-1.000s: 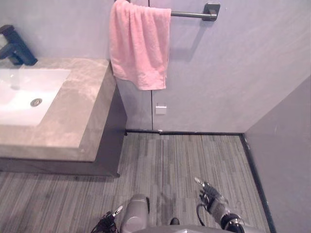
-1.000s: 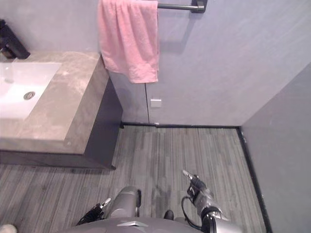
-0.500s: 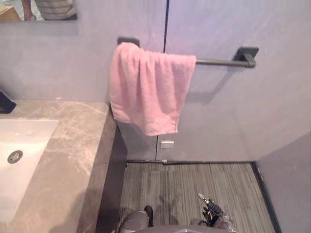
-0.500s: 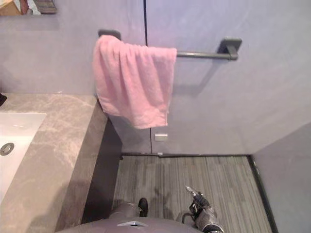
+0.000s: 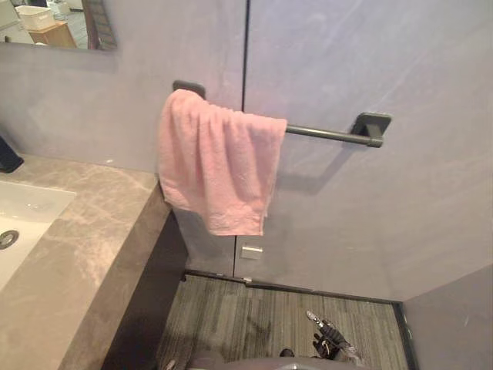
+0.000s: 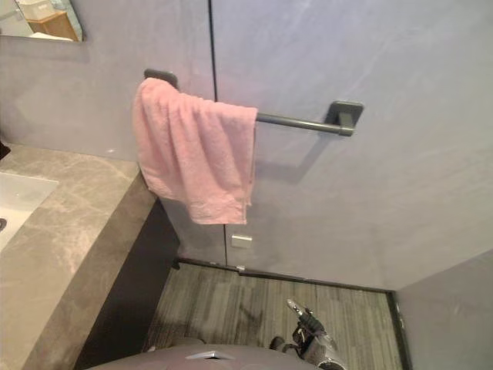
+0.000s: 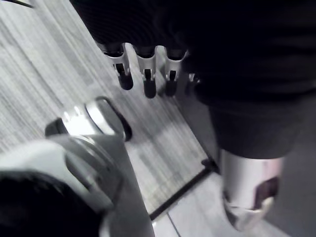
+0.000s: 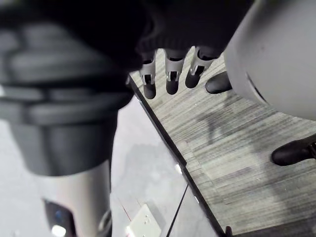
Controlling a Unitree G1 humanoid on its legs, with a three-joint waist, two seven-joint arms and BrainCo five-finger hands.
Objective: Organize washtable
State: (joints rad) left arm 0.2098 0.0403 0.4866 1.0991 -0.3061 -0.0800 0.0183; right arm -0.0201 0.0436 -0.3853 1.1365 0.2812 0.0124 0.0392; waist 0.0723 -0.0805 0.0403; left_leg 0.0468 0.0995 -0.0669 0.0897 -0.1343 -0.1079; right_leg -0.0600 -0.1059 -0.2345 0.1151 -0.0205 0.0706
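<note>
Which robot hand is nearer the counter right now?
Left, most likely. The left robot hand hangs low by the floor on the counter's side; the right robot hand hangs low farther right, under the rail's bare end.

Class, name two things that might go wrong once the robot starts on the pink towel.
1. The pink towel hangs bunched at one end of the towel bar, lower on one side; a pull on that corner might slide it off onto the floor.
2. The right hand and left hand hang low and open; the left arm rising might clip the counter edge.
</note>
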